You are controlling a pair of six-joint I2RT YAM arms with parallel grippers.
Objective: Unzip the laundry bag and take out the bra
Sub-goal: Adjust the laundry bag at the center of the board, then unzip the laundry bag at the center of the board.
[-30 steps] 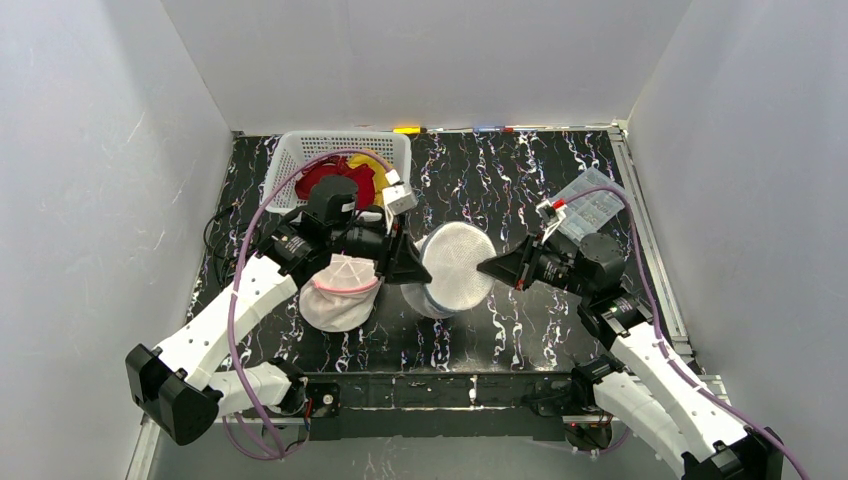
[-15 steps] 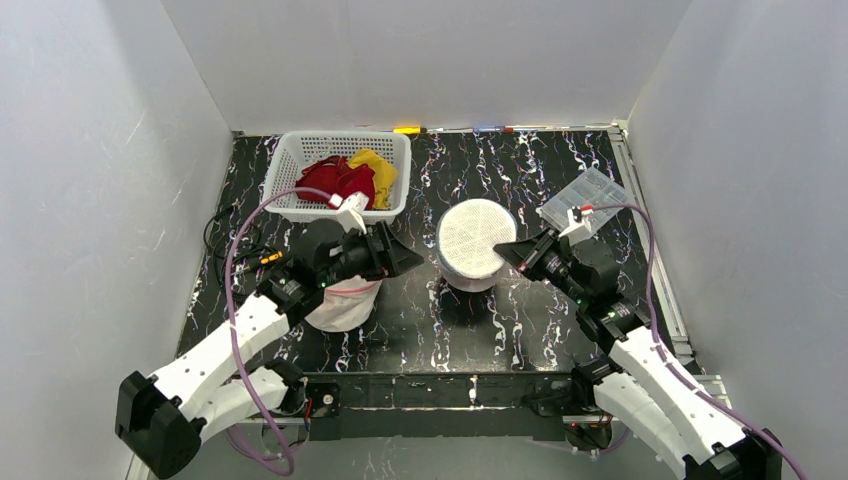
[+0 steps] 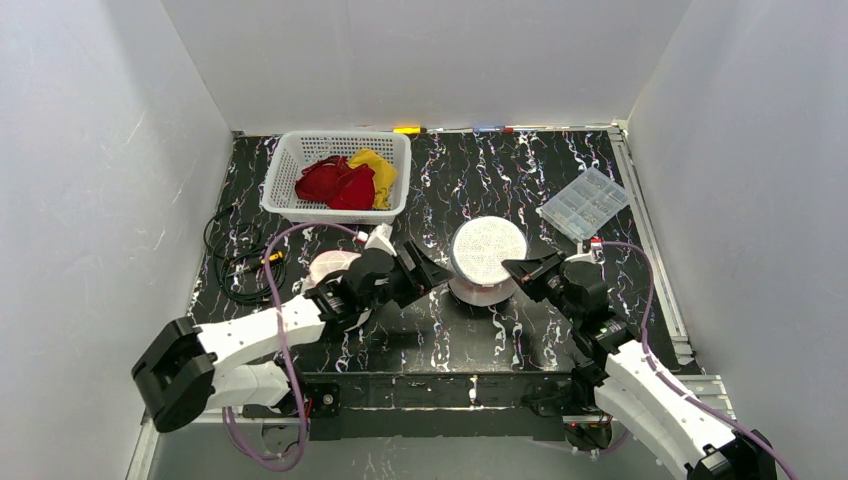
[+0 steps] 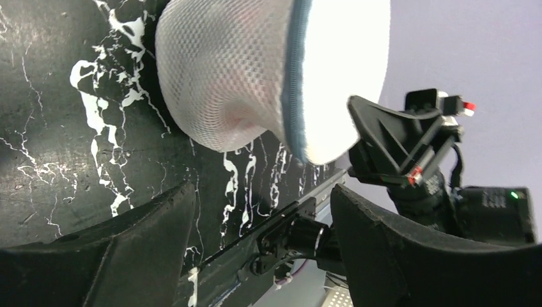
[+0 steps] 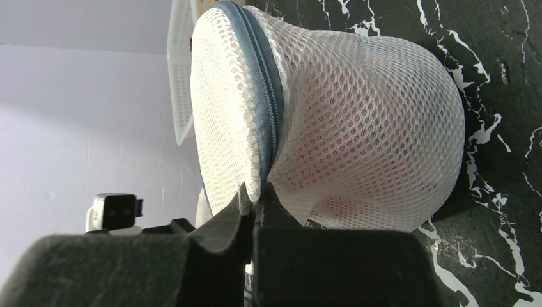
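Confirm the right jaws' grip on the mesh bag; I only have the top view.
Observer: In the right wrist view, the right jaws are shut on the bag at its rim, beside the zipper.
Operator: Check the zipper.
Observer: The stretch in view looks closed.
Operator: Look through the mesh.
Observer: A reddish patch shows inside; I cannot tell what it is.

laundry bag [image 3: 487, 250] centre, basket [image 3: 330, 213] behind left, case [image 3: 585, 203] behind right

Ahead of our spread left jaws we see bare worktop [image 4: 57, 128] up to the laundry bag [image 4: 224, 70] (right jaws block beyond it).
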